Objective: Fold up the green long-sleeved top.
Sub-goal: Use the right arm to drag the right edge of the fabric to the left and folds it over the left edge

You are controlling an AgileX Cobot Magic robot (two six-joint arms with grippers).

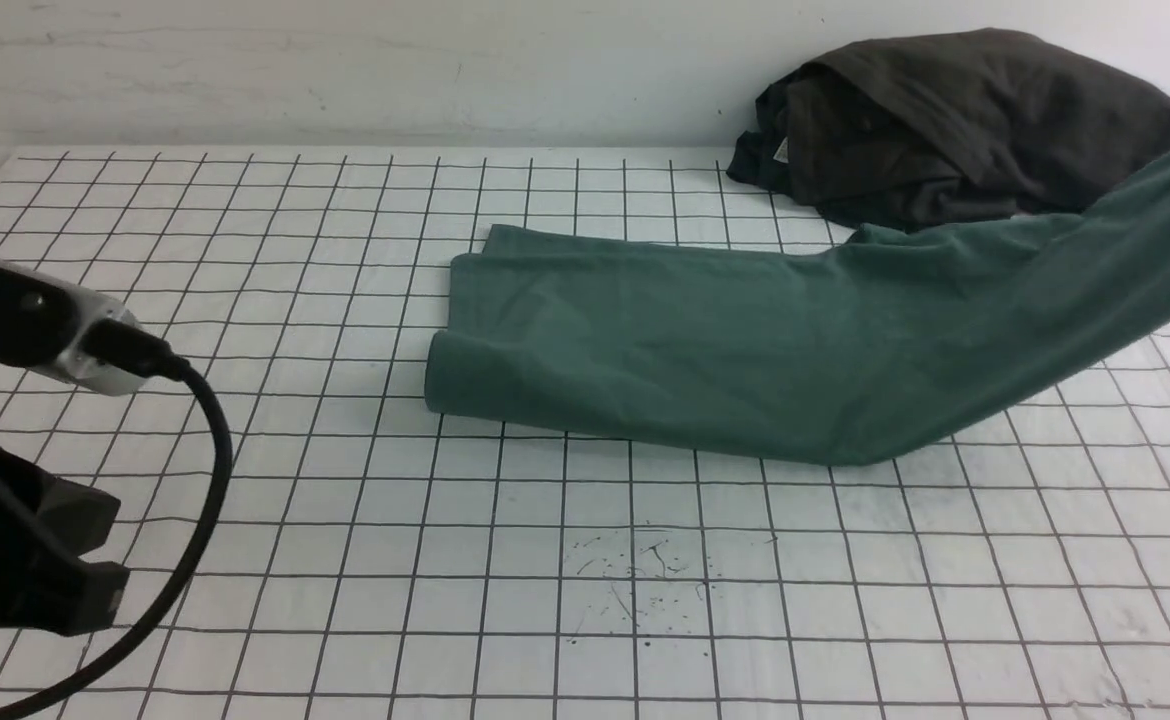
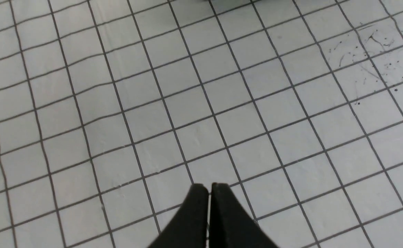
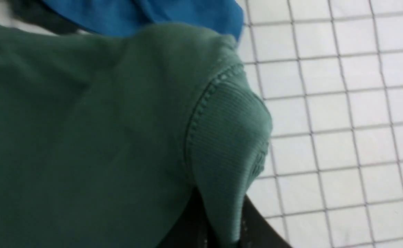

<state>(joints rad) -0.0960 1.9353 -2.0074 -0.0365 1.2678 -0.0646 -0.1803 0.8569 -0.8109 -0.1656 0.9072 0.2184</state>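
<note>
The green long-sleeved top (image 1: 705, 350) lies across the middle of the bench (image 1: 295, 250) as 1 long band. Its left end is a soft folded edge near the bench centre. Its right portion rises off the surface and runs out of the front view at the right edge. The right tool (image 3: 222, 220) is pinching the top at a ribbed cuff (image 3: 229, 131) – the dark fingers (image 3: 194, 220) close on the knit from both sides, with fabric draped over them. A blue garment (image 3: 153, 13) shows beyond the cuff in the right wrist view. A dark garment (image 1: 945, 130) is heaped at the far right of the bench against the wall, and the raised part of the top passes in front of it. The left tool (image 2: 209, 187) is pressed together with only a hairline gap and grips nothing; it hangs over bare grid squares, well apart from the top. The left arm (image 1: 15, 540) and its cable (image 1: 210, 450) occupy the near left corner. Faint pen marks (image 1: 645, 575) lie on the bench in front of the top.
</note>
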